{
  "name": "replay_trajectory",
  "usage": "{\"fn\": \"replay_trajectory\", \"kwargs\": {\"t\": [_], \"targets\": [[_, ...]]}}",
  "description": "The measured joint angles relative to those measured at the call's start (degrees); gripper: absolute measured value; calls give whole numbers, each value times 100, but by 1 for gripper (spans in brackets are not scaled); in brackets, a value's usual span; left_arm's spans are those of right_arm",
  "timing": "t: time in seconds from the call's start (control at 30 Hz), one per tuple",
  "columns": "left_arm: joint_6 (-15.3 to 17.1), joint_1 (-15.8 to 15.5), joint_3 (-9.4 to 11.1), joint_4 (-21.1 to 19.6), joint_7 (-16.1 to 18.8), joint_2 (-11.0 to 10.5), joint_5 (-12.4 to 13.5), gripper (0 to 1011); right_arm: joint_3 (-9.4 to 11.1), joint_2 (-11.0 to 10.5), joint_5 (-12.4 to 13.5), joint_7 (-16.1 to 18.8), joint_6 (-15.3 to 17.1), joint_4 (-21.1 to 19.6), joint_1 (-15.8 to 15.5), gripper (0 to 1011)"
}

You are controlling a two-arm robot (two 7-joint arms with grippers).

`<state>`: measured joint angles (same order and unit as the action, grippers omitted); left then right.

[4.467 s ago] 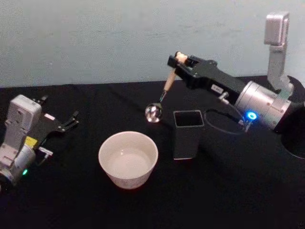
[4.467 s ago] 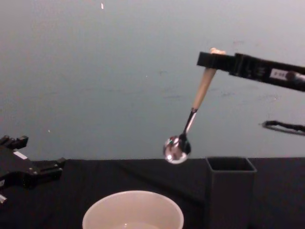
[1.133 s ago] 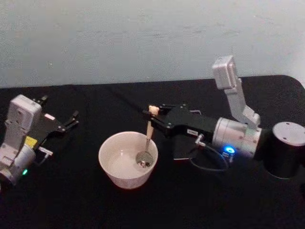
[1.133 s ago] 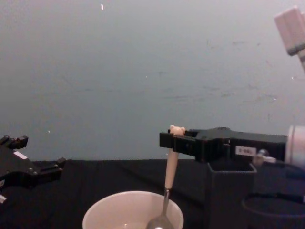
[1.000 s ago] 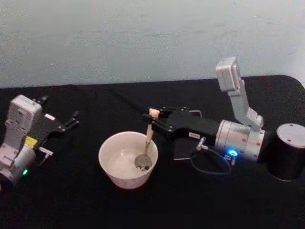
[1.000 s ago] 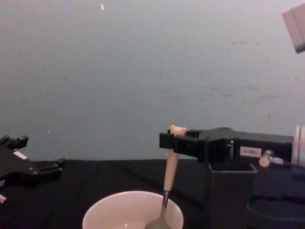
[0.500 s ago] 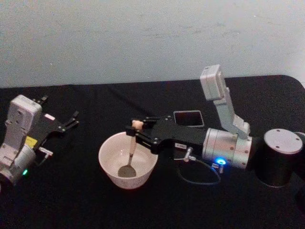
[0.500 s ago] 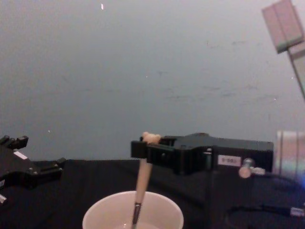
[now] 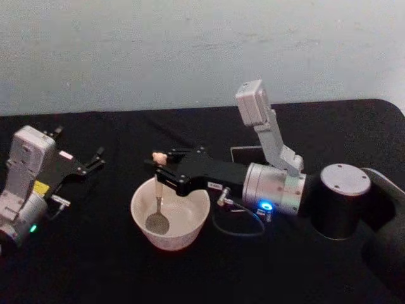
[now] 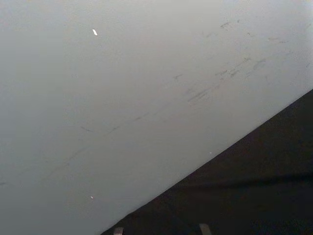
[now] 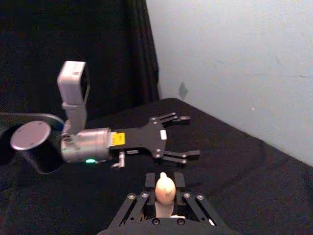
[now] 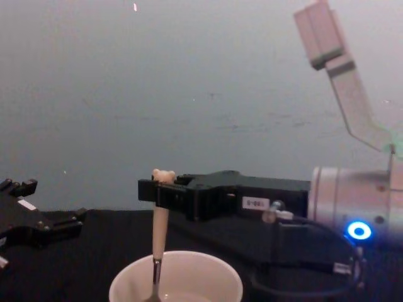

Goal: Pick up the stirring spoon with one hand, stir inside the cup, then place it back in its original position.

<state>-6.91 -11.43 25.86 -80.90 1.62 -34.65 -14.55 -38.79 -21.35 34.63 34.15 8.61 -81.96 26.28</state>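
My right pincer [image 9: 162, 167] grips the stirring spoon [image 9: 159, 197] — mid-stir in the cup [image 9: 200, 218], probably near bottom; next, lift toward the holder [image 9: 244, 152]. My left pincer [image 9: 95, 160] lies open.

Table [image 9: 95, 266] w/ black cloth, wall behind. Cup [image 9: 183, 231] stands approx centre. Dark holder [image 9: 248, 152] stands behind-right of cup, partly hidden.

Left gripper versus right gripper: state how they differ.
The right gripper is shut on the stirring spoon; the left gripper is open, holding nothing. The right gripper reaches over the cup; the left gripper rests off to the left, away from it. Both are black.
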Motion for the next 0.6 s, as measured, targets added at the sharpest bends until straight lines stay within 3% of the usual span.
{"fn": "replay_trajectory", "kwargs": {"t": [0.4, 0.6], "targets": [[0, 0, 0, 0, 0, 0, 0, 1001, 116, 392, -170, -274, -83, 710, 333, 225], [0, 0, 0, 0, 0, 0, 0, 1001, 206, 457, -212, -339, -92, 897, 388, 225]]}}
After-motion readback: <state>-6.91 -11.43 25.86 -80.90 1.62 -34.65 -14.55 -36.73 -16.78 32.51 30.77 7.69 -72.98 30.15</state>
